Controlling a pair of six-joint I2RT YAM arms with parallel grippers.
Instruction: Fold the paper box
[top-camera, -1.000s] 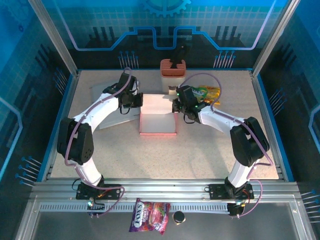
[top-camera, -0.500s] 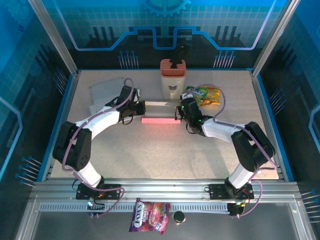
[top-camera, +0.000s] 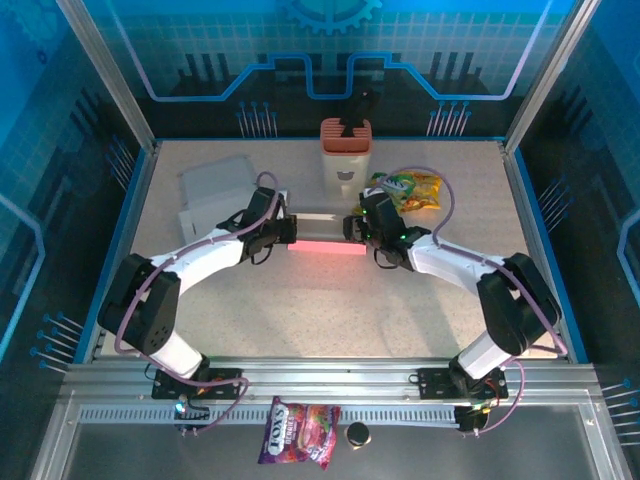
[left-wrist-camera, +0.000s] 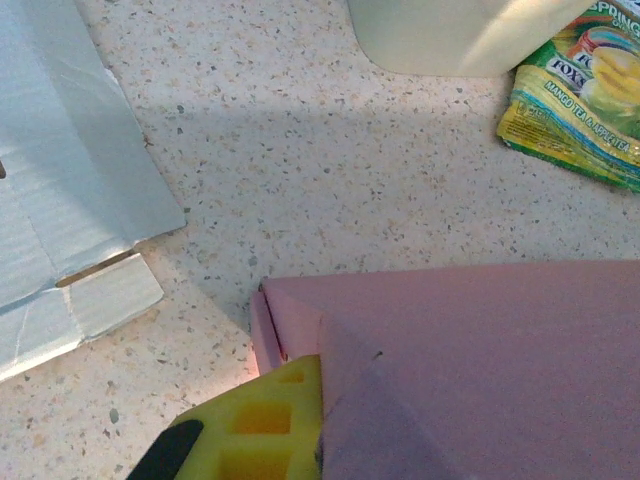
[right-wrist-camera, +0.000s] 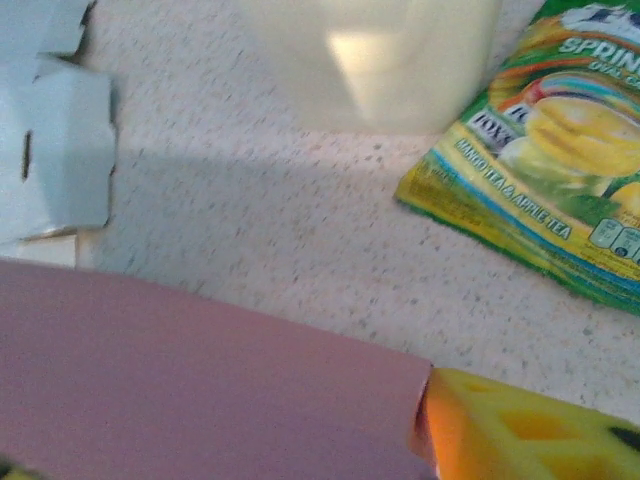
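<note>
The pink paper box (top-camera: 325, 244) lies low and open on the table's middle, its grey inside showing. My left gripper (top-camera: 289, 232) is at the box's left end, shut on the box's left wall. One of its yellow fingers (left-wrist-camera: 262, 422) presses the pink corner (left-wrist-camera: 300, 320); the other is hidden under the panel. My right gripper (top-camera: 353, 230) is at the right end and stands open. Its orange-yellow finger (right-wrist-camera: 520, 430) sits just beside the pink panel's edge (right-wrist-camera: 400, 400), and the panel (right-wrist-camera: 200, 380) runs across between the jaws.
A cream holder (top-camera: 346, 150) with a dark tool stands just behind the box. A green-yellow snack packet (top-camera: 410, 188) lies right of it. Flat grey cardboard (top-camera: 212, 186) lies at the back left. A pink packet (top-camera: 300, 432) and black cap (top-camera: 357, 434) rest beyond the near rail.
The box is still open. Both grippers moved with it, and the right gripper's jaws have opened off the box.
</note>
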